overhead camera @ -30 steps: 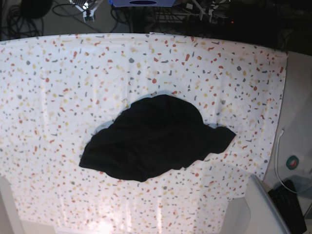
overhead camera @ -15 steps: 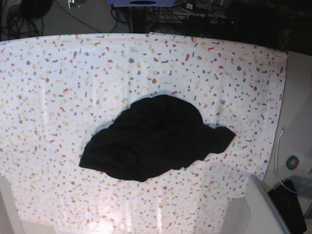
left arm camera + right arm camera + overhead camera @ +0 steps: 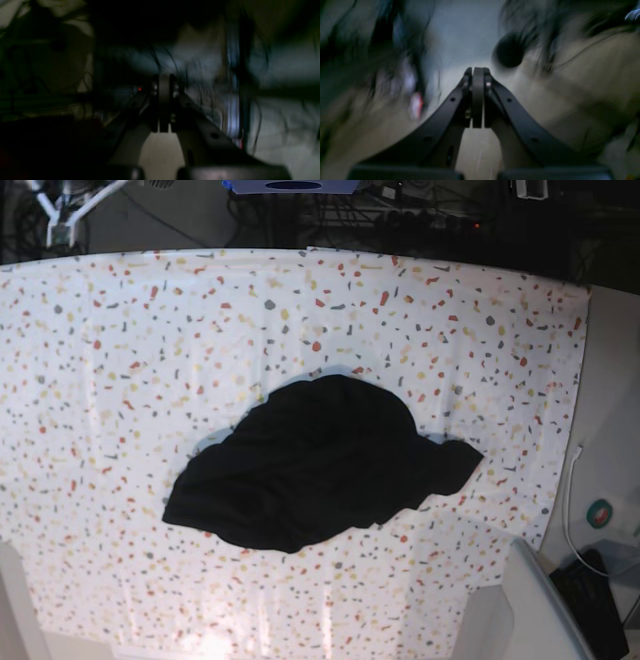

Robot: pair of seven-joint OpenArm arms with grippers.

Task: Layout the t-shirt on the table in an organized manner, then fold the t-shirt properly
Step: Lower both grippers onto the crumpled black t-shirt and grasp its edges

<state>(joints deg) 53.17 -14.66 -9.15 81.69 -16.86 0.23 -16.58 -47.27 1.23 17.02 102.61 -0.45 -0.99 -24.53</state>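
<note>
The black t-shirt (image 3: 320,465) lies crumpled in a rough oval heap in the middle of the table (image 3: 130,360), which is covered by a white speckled cloth. Neither gripper is near it. In the left wrist view my left gripper (image 3: 163,82) is shut with nothing between its fingers, against a dark, blurred background of cables. My right gripper (image 3: 477,72) is also shut and empty, in front of a motion-blurred floor. A white part of the right arm (image 3: 62,212) shows beyond the table's far left edge.
Cables and dark equipment (image 3: 400,210) sit behind the far edge. Off the right edge lie a white cable (image 3: 570,500), a teal round object (image 3: 600,513) and a black keyboard (image 3: 592,605). A pale grey panel (image 3: 535,610) stands at the near right corner.
The white arm part beyond the far edge has swung left, from near top centre to the top left corner. The t-shirt has not moved.
</note>
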